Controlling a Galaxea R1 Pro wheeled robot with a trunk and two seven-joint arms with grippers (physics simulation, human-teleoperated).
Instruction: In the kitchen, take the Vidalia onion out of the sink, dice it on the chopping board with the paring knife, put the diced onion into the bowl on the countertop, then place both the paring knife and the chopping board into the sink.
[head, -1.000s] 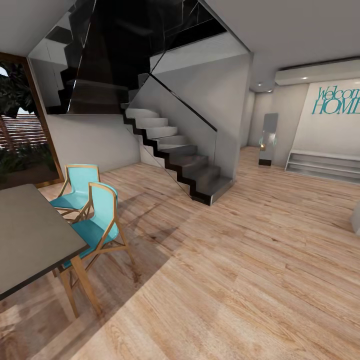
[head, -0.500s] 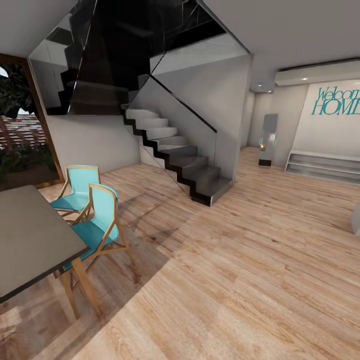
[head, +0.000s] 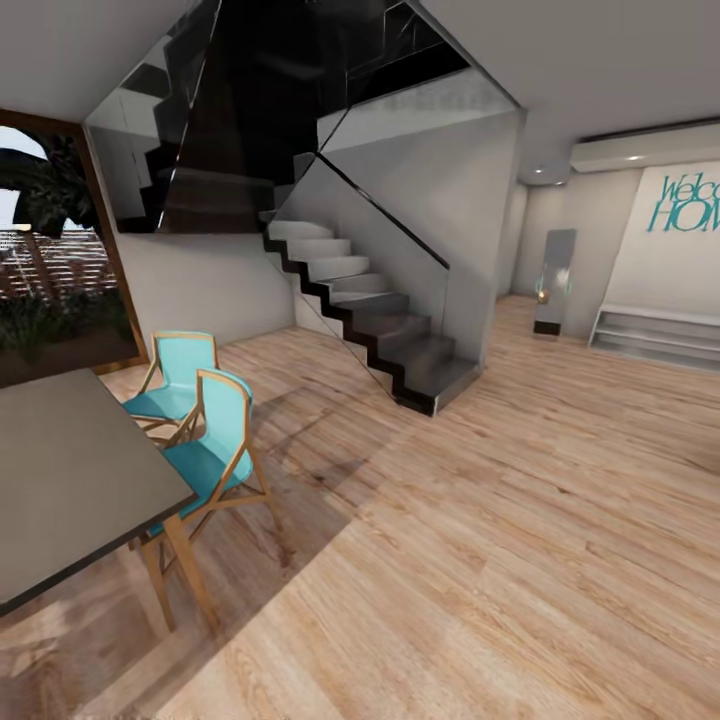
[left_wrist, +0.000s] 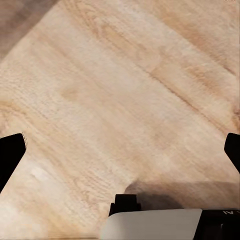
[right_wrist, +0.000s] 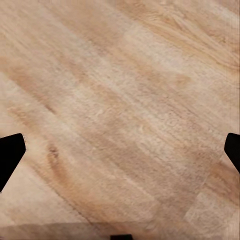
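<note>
head view has staircase (head: 370, 300) and teal chairs (head: 205, 440); both wrist views show wood floor (left_wrist: 120, 100), jaws spread wide, empty.

I'm in a home: staircase (head: 370, 310), dining table (head: 70, 480) with turquoise chairs (head: 205, 440), wood floor (head: 520, 540), welcome sign (head: 685, 205).

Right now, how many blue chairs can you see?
2, both beside the grey table: one chair farther back near the window, the other chair closer. More may hide behind the table.

table (head: 70, 480) cut by left edge, wall lettering (head: 685, 203) cropped right
</note>
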